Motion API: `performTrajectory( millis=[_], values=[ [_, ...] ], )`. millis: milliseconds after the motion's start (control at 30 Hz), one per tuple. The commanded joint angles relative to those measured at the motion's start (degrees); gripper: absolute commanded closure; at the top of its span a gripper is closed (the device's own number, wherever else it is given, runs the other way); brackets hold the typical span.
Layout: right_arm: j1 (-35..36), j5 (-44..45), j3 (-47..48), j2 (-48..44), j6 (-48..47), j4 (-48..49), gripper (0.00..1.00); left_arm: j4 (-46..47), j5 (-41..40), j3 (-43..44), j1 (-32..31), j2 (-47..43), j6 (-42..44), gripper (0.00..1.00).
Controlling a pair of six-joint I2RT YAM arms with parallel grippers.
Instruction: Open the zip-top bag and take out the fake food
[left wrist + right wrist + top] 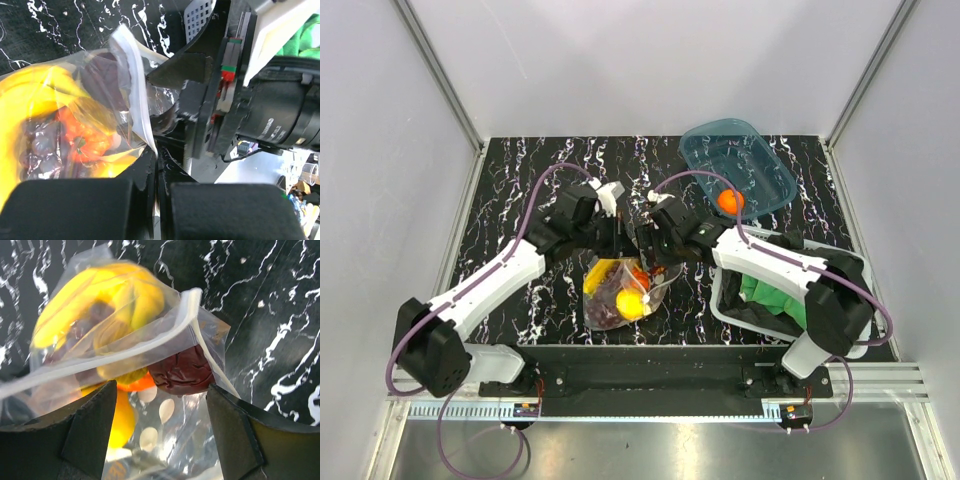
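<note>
The zip-top bag point(618, 292) lies at the table's near middle, holding fake food: a yellow banana bunch point(120, 295), an orange fruit point(82, 137) and a dark red-purple piece point(182, 371). My left gripper point(157, 162) is shut on the bag's white zip edge point(136, 90), lifting it. My right gripper point(162, 422) is open, and its fingers point(90, 430) straddle the dotted film at the bag's mouth. There the two zip lips point(125, 351) stand apart. In the top view both grippers point(638, 245) meet just above the bag.
A translucent blue tub point(760, 160) sits at the back right with one orange fruit point(729, 201) at its near edge. A white basket point(725, 300) with a green cloth point(770, 297) stands under my right arm. Grey walls enclose the marbled black table point(510, 190).
</note>
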Motion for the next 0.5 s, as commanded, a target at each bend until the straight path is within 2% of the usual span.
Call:
performTrajectory(
  millis=[0, 267, 467],
  values=[
    [0.0, 4.0, -2.4, 1.4, 0.8, 9.2, 0.2, 4.9, 1.9, 1.8, 0.2, 2.2, -1.3, 1.0],
    [-1.2, 8.4, -7.5, 2.8, 1.2, 17.4, 0.2, 6.1, 1.5, 2.7, 0.2, 7.7, -1.5, 1.0],
    [-2.2, 4.4, -8.8, 3.6, 0.1, 25.0, 0.25, 6.1, 1.9, 2.1, 0.2, 10.2, -1.4, 1.0]
  ],
)
